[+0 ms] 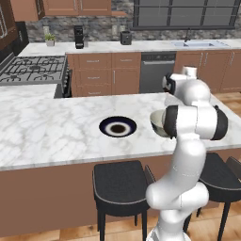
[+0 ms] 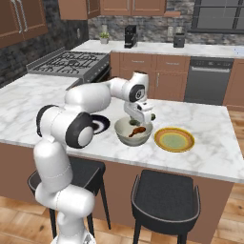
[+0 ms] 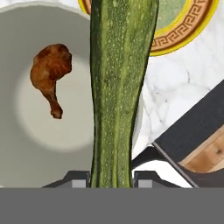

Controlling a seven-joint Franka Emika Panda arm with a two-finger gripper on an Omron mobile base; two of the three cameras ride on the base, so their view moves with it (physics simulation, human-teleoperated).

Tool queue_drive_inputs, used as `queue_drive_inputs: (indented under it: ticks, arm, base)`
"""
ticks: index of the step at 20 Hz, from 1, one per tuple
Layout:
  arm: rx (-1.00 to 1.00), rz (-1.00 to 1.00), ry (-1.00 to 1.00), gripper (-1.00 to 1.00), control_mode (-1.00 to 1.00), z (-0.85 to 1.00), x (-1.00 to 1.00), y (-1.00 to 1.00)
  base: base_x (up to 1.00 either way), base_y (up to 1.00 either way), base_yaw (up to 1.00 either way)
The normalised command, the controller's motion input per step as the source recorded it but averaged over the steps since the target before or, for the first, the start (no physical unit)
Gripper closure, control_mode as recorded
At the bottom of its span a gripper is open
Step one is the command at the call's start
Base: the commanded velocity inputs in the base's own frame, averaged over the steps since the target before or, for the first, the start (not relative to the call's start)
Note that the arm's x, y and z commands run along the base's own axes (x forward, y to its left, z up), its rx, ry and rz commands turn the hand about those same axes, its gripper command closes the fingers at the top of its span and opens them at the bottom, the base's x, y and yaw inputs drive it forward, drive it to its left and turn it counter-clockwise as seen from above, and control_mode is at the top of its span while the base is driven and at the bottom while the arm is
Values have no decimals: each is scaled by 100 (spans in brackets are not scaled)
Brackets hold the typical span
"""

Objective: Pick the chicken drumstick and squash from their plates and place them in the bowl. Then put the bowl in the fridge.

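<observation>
My gripper (image 3: 111, 179) is shut on the squash (image 3: 116, 87), a long dark-green speckled one that hangs over the right side of the pale bowl (image 3: 26, 52). The reddish-brown chicken drumstick (image 3: 49, 74) lies inside the bowl, left of the squash. From the right base view, the gripper (image 2: 138, 118) points down into the bowl (image 2: 125, 139), with the drumstick (image 2: 138, 131) on its floor. The black plate (image 2: 101, 125) sits left of the bowl and the yellow-orange plate (image 2: 174, 139) right of it; both are bare. The fridge is out of view.
The bowl (image 1: 156, 120) and black plate (image 1: 117, 126) stand on a marble island counter (image 1: 47, 132). Dark stools (image 2: 167, 198) line its near edge. A stove (image 1: 33, 69) stands at the back left, a dishwasher (image 1: 155, 70) and sink counter behind.
</observation>
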Motion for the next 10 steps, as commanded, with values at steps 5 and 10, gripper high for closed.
queue_drive_inputs:
  ticks: [5, 10]
  arm:
    - [8, -10, 0, 100, -100, -26, 14, 35]
    - [3, -6, 0, 100, -100, -32, 27, 23]
  base:
    - [0, 0, 0]
    - [0, 0, 0]
